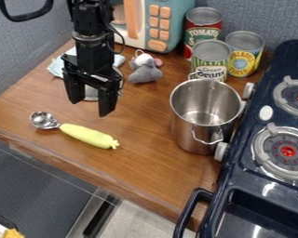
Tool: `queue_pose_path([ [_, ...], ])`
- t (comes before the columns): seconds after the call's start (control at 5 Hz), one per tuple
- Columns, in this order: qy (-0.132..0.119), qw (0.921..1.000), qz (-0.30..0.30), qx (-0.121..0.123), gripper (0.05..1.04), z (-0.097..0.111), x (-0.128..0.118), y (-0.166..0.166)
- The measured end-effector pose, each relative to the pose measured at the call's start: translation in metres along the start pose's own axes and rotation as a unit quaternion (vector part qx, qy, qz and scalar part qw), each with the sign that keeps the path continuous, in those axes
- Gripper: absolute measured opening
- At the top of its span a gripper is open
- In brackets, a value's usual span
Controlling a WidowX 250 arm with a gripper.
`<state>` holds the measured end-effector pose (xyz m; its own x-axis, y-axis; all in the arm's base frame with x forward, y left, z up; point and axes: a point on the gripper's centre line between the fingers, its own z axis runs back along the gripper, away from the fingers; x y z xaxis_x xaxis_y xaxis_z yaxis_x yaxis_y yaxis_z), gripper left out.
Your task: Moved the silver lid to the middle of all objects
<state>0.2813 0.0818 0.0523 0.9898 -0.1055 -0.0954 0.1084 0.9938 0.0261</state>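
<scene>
Gripper [91, 104], its 2 fingers apart, partly hides the silver lid [91, 95].

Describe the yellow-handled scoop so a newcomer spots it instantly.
Find the wooden counter beside the dark blue stove. Across it from the steel pot, near the edge, lies the scoop: the only item with a pale yellow handle.

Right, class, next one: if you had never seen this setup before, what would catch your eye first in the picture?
Probably the black pincer, hanging open over the left part of the wooden counter. Next comes the shiny steel pot, standing right of centre beside the dark blue stove. The pale yellow handle of the metal scoop also stands out, near the counter's front edge.
</scene>
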Motion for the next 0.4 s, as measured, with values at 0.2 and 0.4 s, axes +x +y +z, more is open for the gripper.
queue_pose_path([
  [0.2,0.014,0.9999,-0.002,-0.005,0.999,-0.0089,-0.0011,-0.0014],
  [0.4,0.017,0.9998,-0.004,-0.005,0.999,-0.0146,0.0002,-0.0002],
])
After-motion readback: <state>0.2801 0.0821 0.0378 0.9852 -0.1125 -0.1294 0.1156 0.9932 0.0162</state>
